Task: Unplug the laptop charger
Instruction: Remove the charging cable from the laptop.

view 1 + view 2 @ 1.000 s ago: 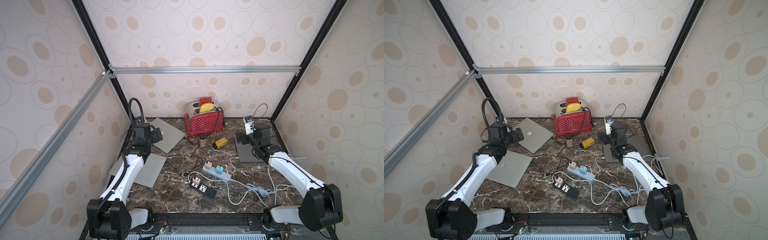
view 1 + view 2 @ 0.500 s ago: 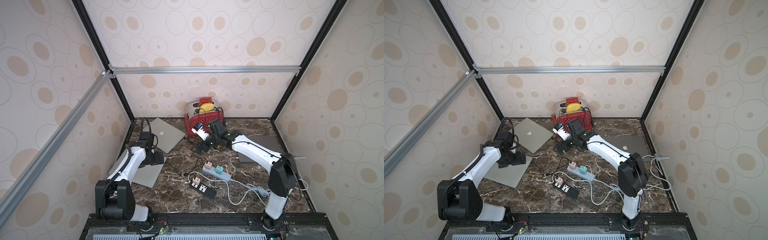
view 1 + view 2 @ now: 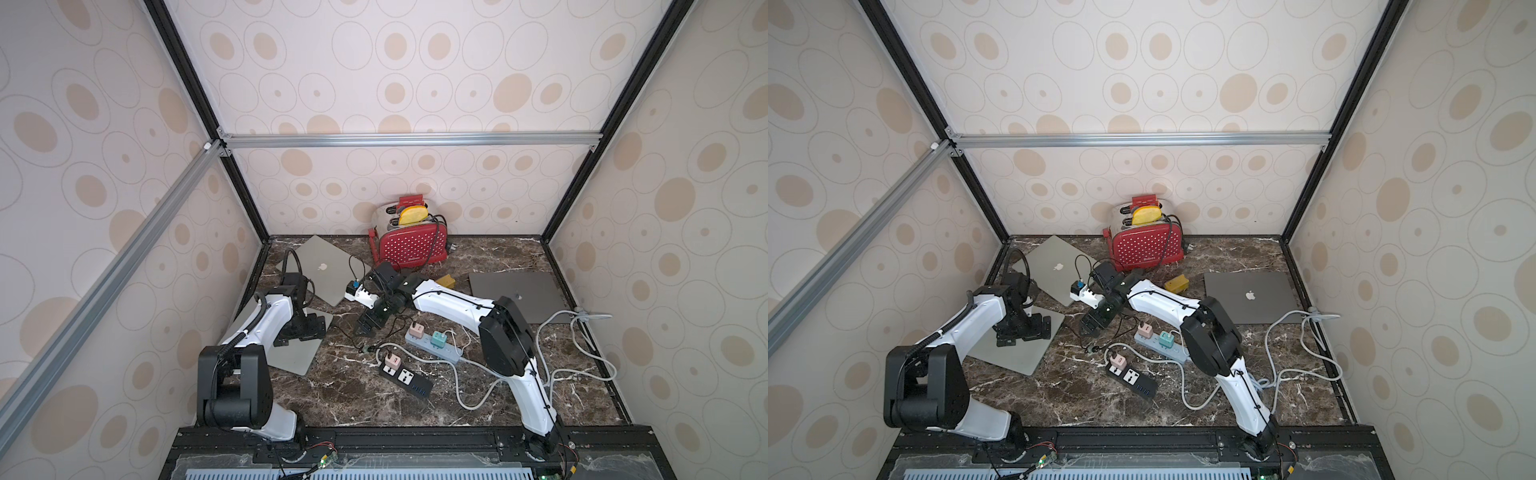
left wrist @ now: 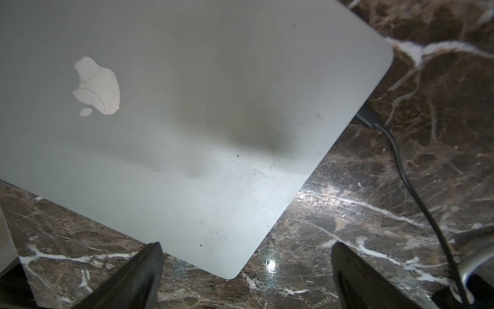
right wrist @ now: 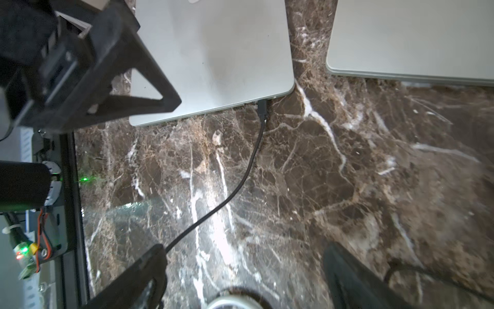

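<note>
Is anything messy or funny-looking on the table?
Yes. Pale cords loop in a tangle around the grey power strip and black power strip, both lying crooked. The red toaster at the back has a black cord slung over it.

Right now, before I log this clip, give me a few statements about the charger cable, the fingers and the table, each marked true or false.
1. A black cable is plugged into a silver laptop. True.
2. The right fingers are shut on that cable. False: they are open and hold nothing.
3. The left fingers are open over that laptop's corner. True.
4. The toaster is blue. False: it is red.
5. The black power strip has nothing plugged in. False: a pink plug sits in it.
</note>
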Controlling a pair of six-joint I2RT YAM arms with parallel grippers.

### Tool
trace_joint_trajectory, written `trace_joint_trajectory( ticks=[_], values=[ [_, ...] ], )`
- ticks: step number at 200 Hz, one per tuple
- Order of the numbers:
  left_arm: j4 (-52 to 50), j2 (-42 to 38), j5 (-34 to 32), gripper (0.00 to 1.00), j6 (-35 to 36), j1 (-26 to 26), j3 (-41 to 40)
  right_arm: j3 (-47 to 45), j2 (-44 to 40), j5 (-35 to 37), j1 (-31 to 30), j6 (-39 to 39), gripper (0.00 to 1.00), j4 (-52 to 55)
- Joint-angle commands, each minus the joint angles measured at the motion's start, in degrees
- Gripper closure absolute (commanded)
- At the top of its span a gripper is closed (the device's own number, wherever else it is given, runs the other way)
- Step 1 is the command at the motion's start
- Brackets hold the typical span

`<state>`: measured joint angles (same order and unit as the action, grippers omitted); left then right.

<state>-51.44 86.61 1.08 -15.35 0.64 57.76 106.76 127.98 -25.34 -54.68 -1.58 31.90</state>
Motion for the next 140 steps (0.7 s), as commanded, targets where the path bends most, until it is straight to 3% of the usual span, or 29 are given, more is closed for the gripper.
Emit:
trace_joint_trajectory(
  ticks=[1,53,117,128,140],
  values=[
    [0.87,0.12,0.17,0.01,1.2,0.23,0.3,4.33,4.34,0.21,-1.71,-0.67,0.06,1.22],
    [0.46,0.98,-3.61,0.01,1.44,0.3,0.25,10.65,10.12,5.08,-5.31,0.59,0.15,7.93],
    [1.14,4.21,-2.16,0.01,0.54,0.23,-0.06,10.47,11.61,9.49,-5.97,0.67,0.28,10.55],
    [1.85,5.13,-1.51,0.01,-0.04,0.23,-0.01,9.7,11.23,10.06,-6.04,0.25,0.34,10.02],
    [2.08,6.38,-1.23,0.01,-0.23,0.21,0.14,8.74,10.71,10.53,-6.01,-0.26,0.51,9.39]
  ],
)
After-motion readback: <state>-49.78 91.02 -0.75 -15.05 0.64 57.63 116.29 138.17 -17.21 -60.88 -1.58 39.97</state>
